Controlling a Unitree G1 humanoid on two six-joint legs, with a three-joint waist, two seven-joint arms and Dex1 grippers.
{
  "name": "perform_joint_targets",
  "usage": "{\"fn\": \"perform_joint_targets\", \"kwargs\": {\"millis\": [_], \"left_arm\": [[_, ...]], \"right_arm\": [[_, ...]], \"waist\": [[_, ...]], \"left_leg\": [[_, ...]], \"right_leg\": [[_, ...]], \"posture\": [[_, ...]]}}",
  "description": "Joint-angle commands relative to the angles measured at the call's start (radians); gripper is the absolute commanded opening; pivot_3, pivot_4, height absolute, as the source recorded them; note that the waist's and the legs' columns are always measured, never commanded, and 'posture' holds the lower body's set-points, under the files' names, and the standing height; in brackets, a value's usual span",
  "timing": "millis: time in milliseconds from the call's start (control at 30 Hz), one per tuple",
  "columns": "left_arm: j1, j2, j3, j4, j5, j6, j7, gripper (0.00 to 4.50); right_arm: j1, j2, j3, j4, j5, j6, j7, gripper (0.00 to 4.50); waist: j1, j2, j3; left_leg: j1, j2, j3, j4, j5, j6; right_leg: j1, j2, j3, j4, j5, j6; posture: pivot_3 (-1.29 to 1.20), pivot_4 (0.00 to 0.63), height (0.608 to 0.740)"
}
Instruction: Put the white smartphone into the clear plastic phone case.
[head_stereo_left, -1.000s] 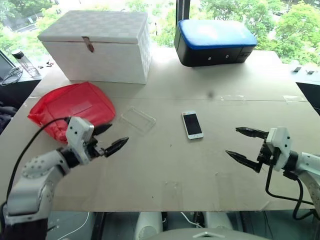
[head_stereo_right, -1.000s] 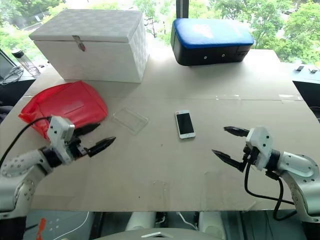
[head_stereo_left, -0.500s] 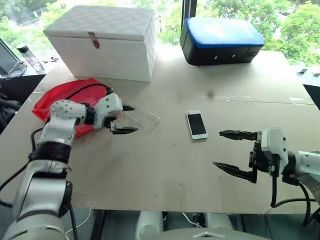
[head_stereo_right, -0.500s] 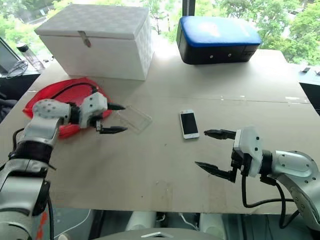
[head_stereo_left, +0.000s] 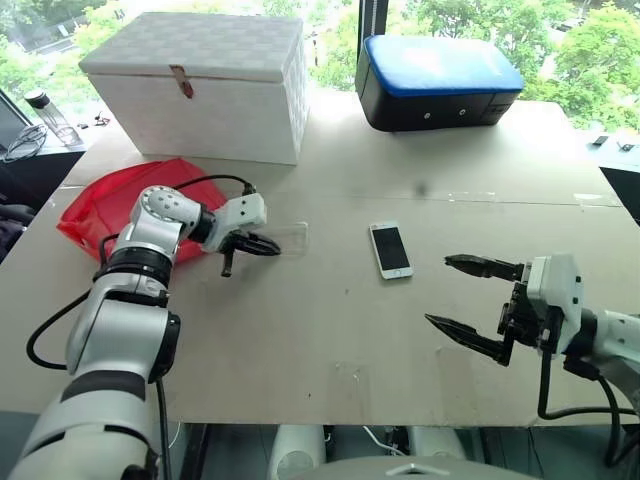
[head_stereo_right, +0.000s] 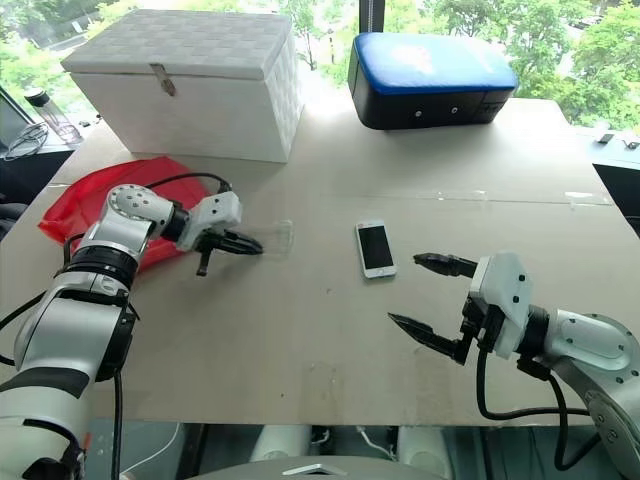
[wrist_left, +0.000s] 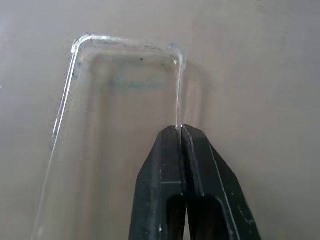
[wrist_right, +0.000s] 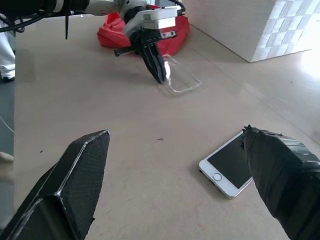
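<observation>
Left wrist view: the left gripper (wrist_left: 181, 131) is pinching the clear case's (wrist_left: 120, 85) rim at frame center; the right gripper (head_stereo_left: 472, 298), out of this view, is gaping apart.

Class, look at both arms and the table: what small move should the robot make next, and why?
Probably bring the clear case toward the phone. The left pincer is shut on the case's rim, the phone lies apart on the table, and the right pincer hangs open near the phone, holding nothing.

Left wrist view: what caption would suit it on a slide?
The left pincer, shut on the rim of the clear plastic phone case lying on the table.
</observation>
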Motion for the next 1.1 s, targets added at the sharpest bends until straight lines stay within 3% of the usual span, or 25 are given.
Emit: {"fn": "perform_joint_targets", "kwargs": {"millis": [33,200,367,467,800,1100], "left_arm": [[0.155,0.000,0.074,-0.413,-0.150,0.306,0.004,0.05],[0.443,0.026,0.058,-0.999,-0.156,0.620,0.179,0.05],[0.521,-0.015,-0.015,-1.188,-0.129,0.706,0.300,0.05],[0.494,-0.051,-0.083,-1.181,-0.081,0.669,0.353,0.05],[0.346,-0.135,-0.275,-1.130,-0.038,0.798,0.353,0.05],[0.201,-0.232,-0.335,-0.962,-0.032,0.828,0.339,0.05]], "right_arm": [[0.012,0.006,-0.007,-0.047,-0.039,0.007,-0.061,4.50],[-0.019,-0.008,0.029,-0.048,0.040,0.153,-0.129,4.50],[-0.129,-0.030,0.104,0.004,-0.025,0.266,-0.211,4.50],[-0.169,-0.017,0.127,0.046,-0.042,0.267,-0.212,4.50],[-0.186,0.031,0.169,0.066,-0.080,0.269,-0.222,4.50],[-0.125,-0.010,0.120,0.014,-0.075,0.291,-0.202,4.50]], "waist": [[-0.002,0.000,0.000],[-0.011,0.000,0.000],[-0.010,0.000,0.000],[-0.002,0.000,0.000],[0.008,0.000,0.000],[0.005,0.000,0.000]], "left_leg": [[0.000,0.000,0.000,0.000,0.000,0.000],[-0.001,-0.002,-0.005,0.003,0.002,-0.003],[0.001,-0.002,-0.008,0.004,-0.001,0.001],[0.001,-0.003,-0.008,0.004,-0.001,0.001],[0.000,-0.007,-0.009,0.005,0.001,-0.002],[0.000,-0.009,-0.011,0.006,0.000,0.000]], "right_leg": [[0.000,0.000,0.000,0.000,0.000,0.000],[0.001,-0.002,0.004,0.003,-0.001,0.002],[0.003,-0.001,0.002,0.004,-0.002,0.002],[0.004,-0.001,0.001,0.004,-0.003,-0.001],[0.004,-0.002,0.002,0.004,-0.002,0.003],[0.005,-0.002,0.005,0.004,-0.003,0.004]], "posture": [[0.00,0.150,0.734],[0.00,0.150,0.734],[0.00,0.150,0.734],[0.00,0.150,0.734],[0.00,0.150,0.734],[0.00,0.150,0.734]]}}
